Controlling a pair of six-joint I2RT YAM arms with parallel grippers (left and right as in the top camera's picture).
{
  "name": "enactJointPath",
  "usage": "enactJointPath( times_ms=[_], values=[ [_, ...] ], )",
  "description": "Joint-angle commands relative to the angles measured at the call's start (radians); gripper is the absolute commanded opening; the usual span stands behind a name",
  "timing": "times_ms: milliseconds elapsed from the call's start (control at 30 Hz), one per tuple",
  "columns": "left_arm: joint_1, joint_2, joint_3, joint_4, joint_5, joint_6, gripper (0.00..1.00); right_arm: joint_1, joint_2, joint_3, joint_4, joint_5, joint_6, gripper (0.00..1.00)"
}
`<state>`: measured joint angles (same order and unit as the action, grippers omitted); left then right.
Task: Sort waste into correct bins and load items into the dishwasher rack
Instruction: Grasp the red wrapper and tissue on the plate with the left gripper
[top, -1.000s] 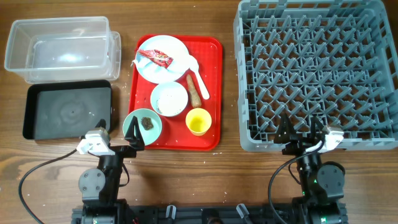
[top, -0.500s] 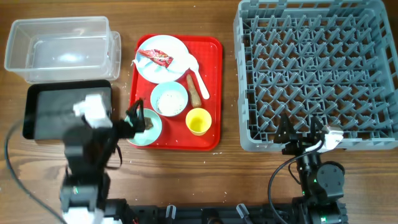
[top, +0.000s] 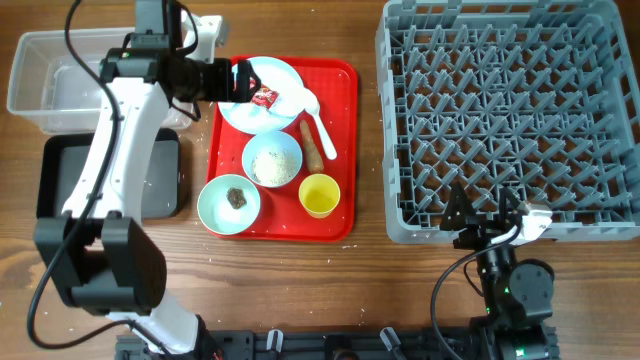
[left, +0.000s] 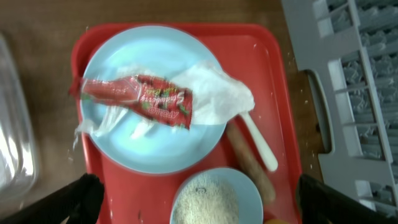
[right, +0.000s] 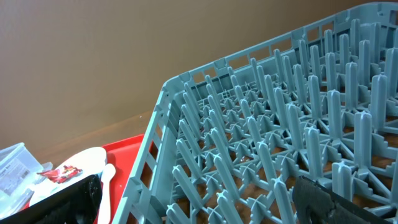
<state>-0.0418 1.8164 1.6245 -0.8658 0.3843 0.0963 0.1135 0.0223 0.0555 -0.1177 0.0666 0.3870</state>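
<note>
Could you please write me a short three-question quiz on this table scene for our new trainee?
1. True or false: the dishwasher rack holds no dishes yet.
2. What lies on the pale blue plate? A) red snack wrapper and white napkin B) yellow cup C) brown food lump
3. Which arm reaches over the red tray, and is its gripper open or shut?
Key: 1 true; 2 A; 3 the left arm, with the left gripper open.
</note>
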Motion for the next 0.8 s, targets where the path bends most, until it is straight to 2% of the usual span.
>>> enactJointPath(
  times_ms=[0, 133, 533, 633, 700, 767],
  values=[
    [-0.031, 0.062, 0.023, 0.108, -0.008, 0.133, 1.0, 0.005, -0.006, 0.002, 0.005, -0.016, -0.018, 1.0],
    [-0.076, 0.163, 0.023, 0.187, -0.182, 0.133, 1.0, 0.005, -0.006, 0.002, 0.005, -0.016, -0.018, 1.0],
    [-0.098, 0.426, 0.023, 0.3, -0.2, 0.134, 0.98, 0.005, -0.006, 0.002, 0.005, -0.016, -0.018, 1.0],
    [-0.101, 0.46, 0.023, 0.304, -0.2, 0.133, 0.82, 0.005, -0.006, 0.002, 0.005, -0.016, -0.018, 1.0],
    [-0.101, 0.466, 0.023, 0.301, -0.2, 0.133, 0.57, 0.005, -0.006, 0.002, 0.005, -0.016, -0.018, 1.0],
    [-0.101, 0.465, 0.023, 0.302, -0.199, 0.132, 0.24, 0.005, -0.006, 0.002, 0.005, -0.016, -0.018, 1.0]
  ],
)
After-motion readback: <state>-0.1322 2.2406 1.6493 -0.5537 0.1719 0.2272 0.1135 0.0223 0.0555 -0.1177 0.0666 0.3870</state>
